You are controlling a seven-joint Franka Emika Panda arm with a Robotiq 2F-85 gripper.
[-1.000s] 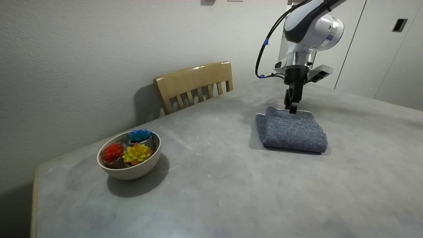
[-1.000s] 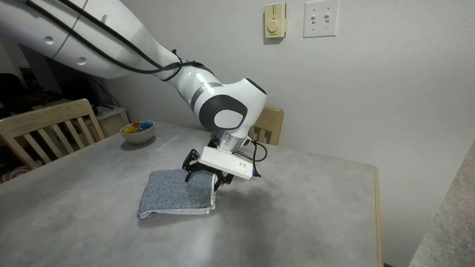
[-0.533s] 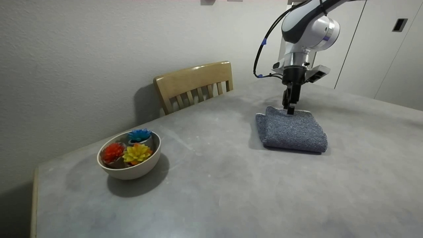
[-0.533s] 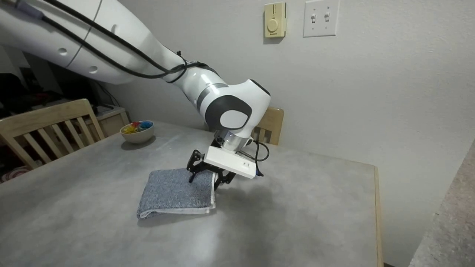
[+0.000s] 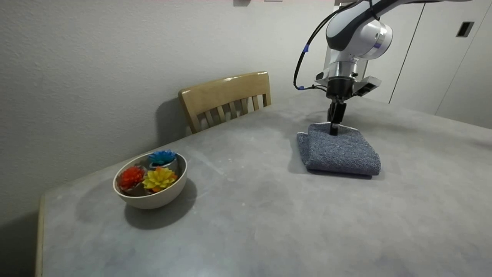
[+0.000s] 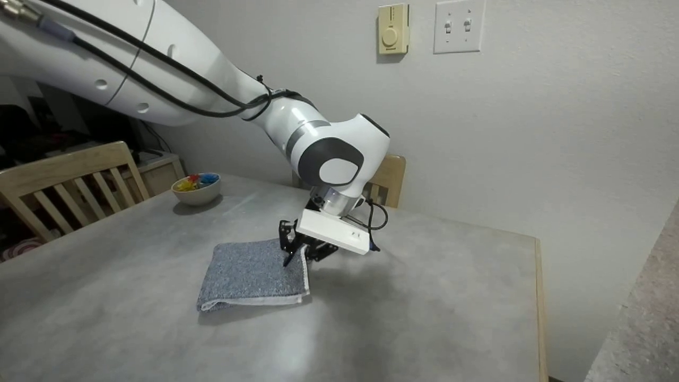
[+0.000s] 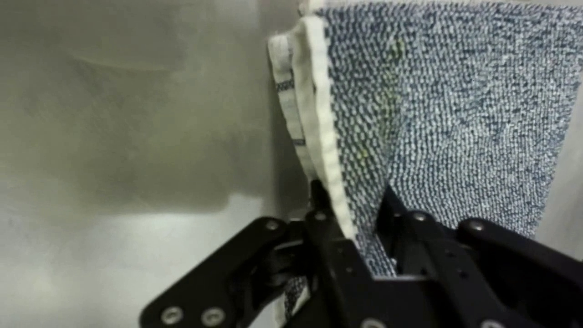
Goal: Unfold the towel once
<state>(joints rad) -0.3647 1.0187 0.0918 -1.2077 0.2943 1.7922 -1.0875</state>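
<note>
The blue-grey towel (image 7: 460, 109) lies folded on the table, its layered white hems (image 7: 324, 105) along one side. Both exterior views show the towel (image 5: 342, 154) as a thick flat stack. My gripper (image 7: 351, 195) reaches down at that hemmed side and has drawn in on it. One finger (image 7: 320, 200) presses against the hems, and its opposite presses into the top face, where the cloth creases up between them. How many layers are caught cannot be told. From an exterior view, the gripper (image 6: 300, 261) is tilted over the towel's edge.
A white bowl (image 5: 163, 198) holding red, yellow and blue artificial plants stands on the grey table (image 5: 246, 231), well apart from the towel. A wooden chair (image 5: 226, 91) stands against the table by the wall; another chair (image 6: 74, 175) is at a different side.
The fingers have moved closer together, from wide apart to tight around the towel's edge. The arm has shifted a little, and the gripped edge has been pulled slightly out of line.
</note>
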